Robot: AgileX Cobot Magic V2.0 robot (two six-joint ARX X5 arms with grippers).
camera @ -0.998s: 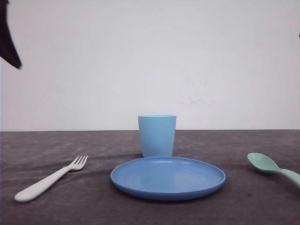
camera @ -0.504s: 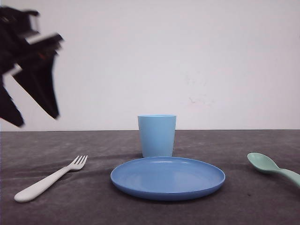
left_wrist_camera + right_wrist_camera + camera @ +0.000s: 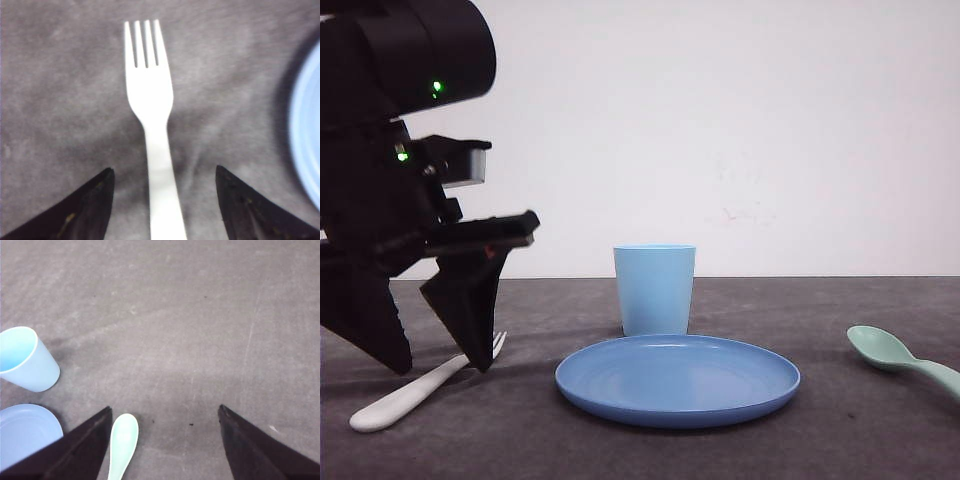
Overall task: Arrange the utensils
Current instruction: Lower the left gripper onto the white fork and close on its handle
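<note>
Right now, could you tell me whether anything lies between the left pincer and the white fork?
Nothing visible does. In the left wrist view the open left pincer straddles the white fork, its handle lying on bare grey cloth between the fingers. The blue plate sits off to one side, clear of the fork.

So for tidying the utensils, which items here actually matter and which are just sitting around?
Part of the job:
- white fork, lying on the table between the open left end effector's fingers
- mint-green spoon, lying on the table, untouched; right end effector open above it

Just lying about:
- light blue cup, upright behind the plate
- round blue plate
</note>
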